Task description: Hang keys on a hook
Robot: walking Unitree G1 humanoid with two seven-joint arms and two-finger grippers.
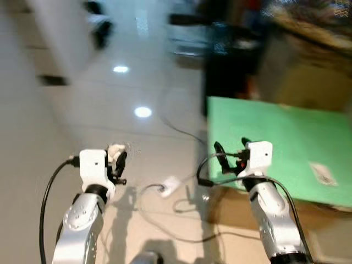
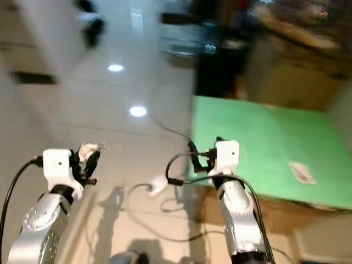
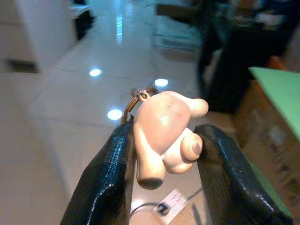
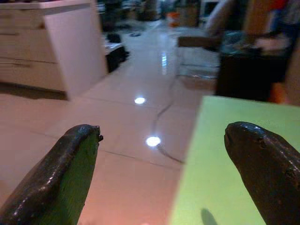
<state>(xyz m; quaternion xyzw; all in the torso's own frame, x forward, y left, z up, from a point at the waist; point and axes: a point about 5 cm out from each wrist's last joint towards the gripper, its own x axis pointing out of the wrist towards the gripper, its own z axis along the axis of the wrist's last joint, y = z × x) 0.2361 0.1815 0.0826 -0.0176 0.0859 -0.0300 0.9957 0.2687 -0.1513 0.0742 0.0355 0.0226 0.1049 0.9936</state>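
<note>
My left gripper [image 3: 161, 140] is shut on a pale, rounded keychain charm [image 3: 166, 129] with a small metal ring [image 3: 137, 96] at its top. In the eye views the same charm [image 1: 116, 149] shows as a whitish blob at the tip of the raised left arm, over the floor. My right gripper [image 4: 161, 133] is open, its two black fingers wide apart with nothing between them. It is held up at the near corner of a green table [image 1: 275, 143].
The pictures are blurred. The green table top [image 2: 264, 143] carries a small white label [image 2: 300, 171]. A white plug and cables [image 1: 169, 186] lie on the shiny tiled floor. A white cabinet [image 4: 75, 44] stands to the left; dark furniture [image 1: 231, 60] stands behind the table.
</note>
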